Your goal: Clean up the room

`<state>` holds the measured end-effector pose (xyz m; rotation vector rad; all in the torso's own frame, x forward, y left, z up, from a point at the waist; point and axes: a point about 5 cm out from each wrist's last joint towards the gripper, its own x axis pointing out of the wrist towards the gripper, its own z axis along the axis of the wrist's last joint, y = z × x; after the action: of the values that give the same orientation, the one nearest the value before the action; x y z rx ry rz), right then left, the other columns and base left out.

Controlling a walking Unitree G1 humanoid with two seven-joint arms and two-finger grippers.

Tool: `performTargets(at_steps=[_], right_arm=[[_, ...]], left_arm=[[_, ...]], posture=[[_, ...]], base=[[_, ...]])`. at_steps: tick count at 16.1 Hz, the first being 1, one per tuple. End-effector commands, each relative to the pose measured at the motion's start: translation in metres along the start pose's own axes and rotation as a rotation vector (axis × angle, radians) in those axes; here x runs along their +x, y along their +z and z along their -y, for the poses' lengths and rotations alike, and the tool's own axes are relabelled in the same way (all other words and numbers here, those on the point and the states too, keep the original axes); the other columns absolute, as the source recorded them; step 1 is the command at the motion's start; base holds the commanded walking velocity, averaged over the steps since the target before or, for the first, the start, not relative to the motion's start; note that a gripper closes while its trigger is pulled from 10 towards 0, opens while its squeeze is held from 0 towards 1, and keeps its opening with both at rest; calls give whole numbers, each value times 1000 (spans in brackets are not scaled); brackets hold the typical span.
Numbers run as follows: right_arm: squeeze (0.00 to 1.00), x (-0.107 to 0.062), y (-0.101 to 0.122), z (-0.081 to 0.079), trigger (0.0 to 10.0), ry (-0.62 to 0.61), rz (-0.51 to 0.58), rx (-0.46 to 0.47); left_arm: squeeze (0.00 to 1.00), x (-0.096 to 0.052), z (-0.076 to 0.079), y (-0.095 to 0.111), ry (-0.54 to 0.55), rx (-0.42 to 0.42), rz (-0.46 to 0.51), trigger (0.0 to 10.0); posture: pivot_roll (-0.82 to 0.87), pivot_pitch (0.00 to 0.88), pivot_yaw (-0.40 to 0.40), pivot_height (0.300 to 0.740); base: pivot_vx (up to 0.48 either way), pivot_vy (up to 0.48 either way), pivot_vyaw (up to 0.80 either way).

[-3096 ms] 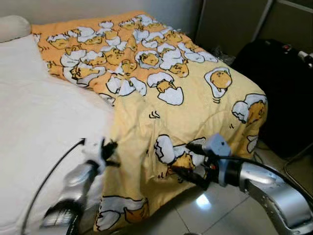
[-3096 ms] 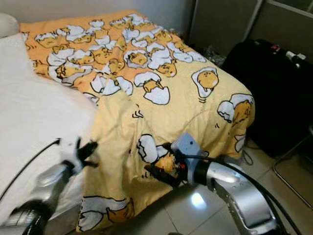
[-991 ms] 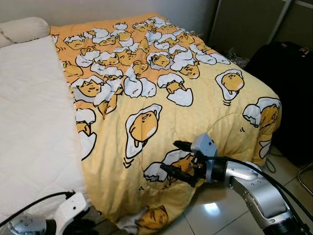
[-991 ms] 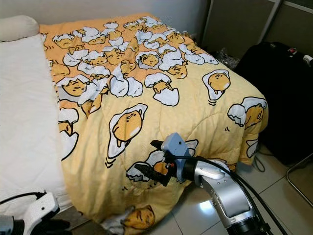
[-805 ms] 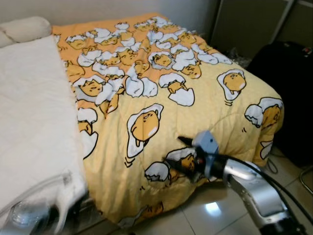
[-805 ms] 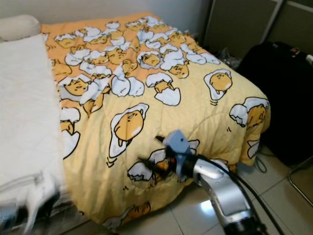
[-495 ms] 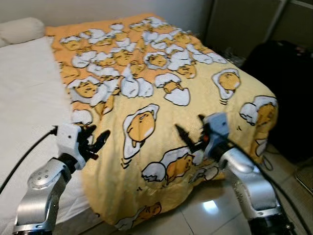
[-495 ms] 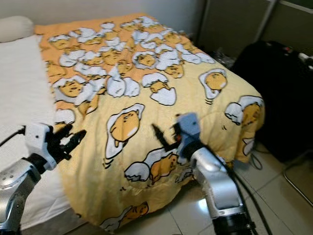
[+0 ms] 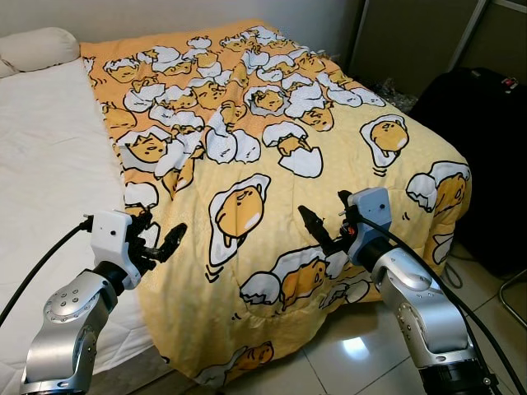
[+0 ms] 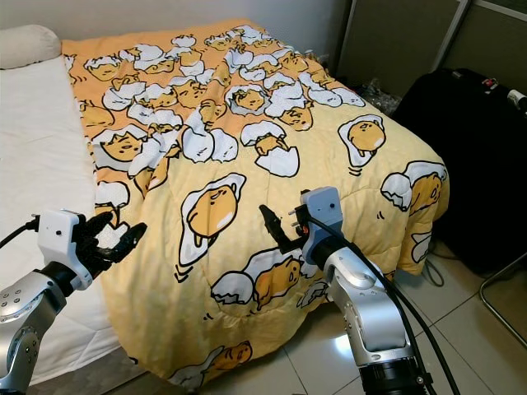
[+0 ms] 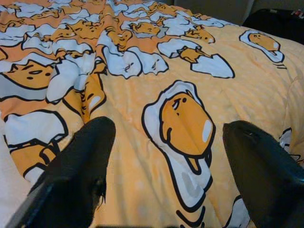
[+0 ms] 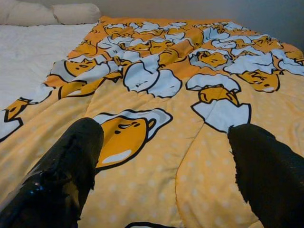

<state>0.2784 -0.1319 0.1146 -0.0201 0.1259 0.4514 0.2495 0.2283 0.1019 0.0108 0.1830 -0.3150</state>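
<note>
Now left hand [image 9: 156,240] and right hand [image 9: 323,228] fingers apart, hovering above yellow blanket [image 9: 272,140], unheld.

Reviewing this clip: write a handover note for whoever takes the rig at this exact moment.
Left hand: open, holding nothing, over the quilt's edge beside the white mattress.
Right hand: open, holding nothing, above the foot end of the yellow egg-print quilt.
Done: quilt lies spread fairly flat over the right half of the bed, draping over the foot end.
Left: mattress half beside the pillow is uncovered; some wrinkles in the quilt. Black bag stands on the floor beside the bed.
</note>
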Motion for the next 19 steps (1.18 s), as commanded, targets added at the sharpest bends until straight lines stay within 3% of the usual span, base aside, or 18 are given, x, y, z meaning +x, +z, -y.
performTargets(at_steps=[1, 6, 7, 9, 10, 16, 19], right_arm=[[0, 0, 3, 1, 10000, -6, 2, -8], [0, 0, 3, 1, 10000, -6, 2, -8], [0, 1, 3, 0, 10000, -43, -10, -42], [0, 7, -8, 25, 10000, -341, -36, -62], [0, 8, -9, 28, 10000, -367, -35, -59], [0, 9, -8, 31, 10000, -373, -13, -65], [0, 12, -8, 30, 10000, -333, -28, -77]], left_arm=[[1000, -2, -3, -1, 13, 1, -10, 10000], [1000, -2, -3, -1, 13, 1, -10, 10000], [1000, 4, -1, 2, 66, -19, 30, 10000], [973, 40, 17, 11, 245, 93, 86, 10000], [973, 42, 19, 12, 257, 103, 86, 10000], [969, 45, 28, 5, 287, 97, 90, 10000], [812, 42, 29, 1, 302, 126, 78, 10000]], posture=[[-64, 0, 37, 740], [-64, 0, 37, 740], [-67, 0, 36, 740], [-62, 0, 9, 740], [-68, 0, 13, 740], [-60, 0, 3, 740], [-53, 0, -4, 740]], base=[[0, 0, 0], [0, 0, 0], [0, 0, 0], [0, -480, 0], [0, -480, 0], [0, -480, 0], [0, -86, 267]])
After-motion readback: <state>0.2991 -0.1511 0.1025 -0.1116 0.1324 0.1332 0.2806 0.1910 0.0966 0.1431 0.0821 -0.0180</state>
